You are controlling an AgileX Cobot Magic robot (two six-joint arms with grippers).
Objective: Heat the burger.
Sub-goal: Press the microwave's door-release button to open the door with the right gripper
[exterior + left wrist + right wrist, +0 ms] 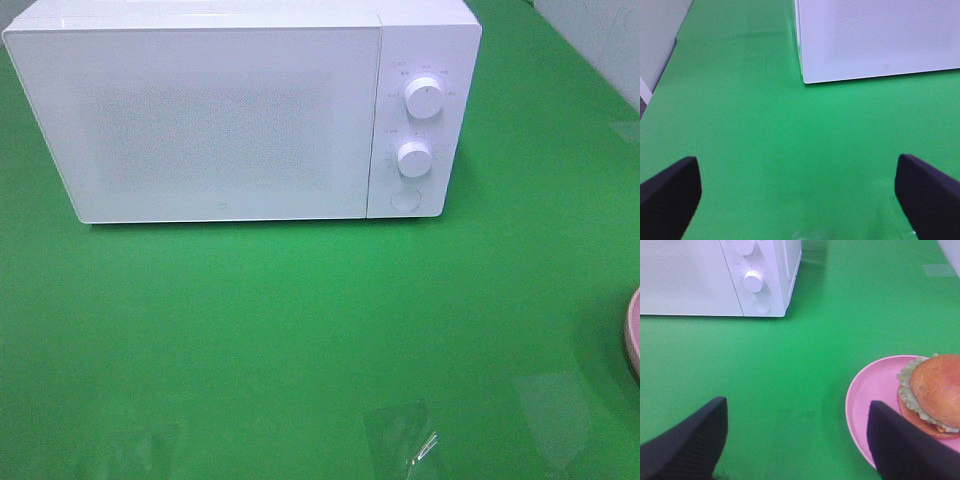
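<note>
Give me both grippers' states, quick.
Left gripper: open, holding nothing.
Right gripper: open, holding nothing; the burger sits in the pink bowl, not gripped.

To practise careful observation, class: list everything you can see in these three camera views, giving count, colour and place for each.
white box-shaped microwave oven: one, white, back of the table, door shut
round white dials: two, white, stacked on the oven's right panel, above a round button
green tabletop: one, green, under everything
shallow pink bowl: one, pink, at the table's right edge
burger with golden-brown bun and green lettuce: one, in the bowl
left gripper: one, black fingers, open, over bare green
right gripper: one, black fingers, open, near the bowl
</note>
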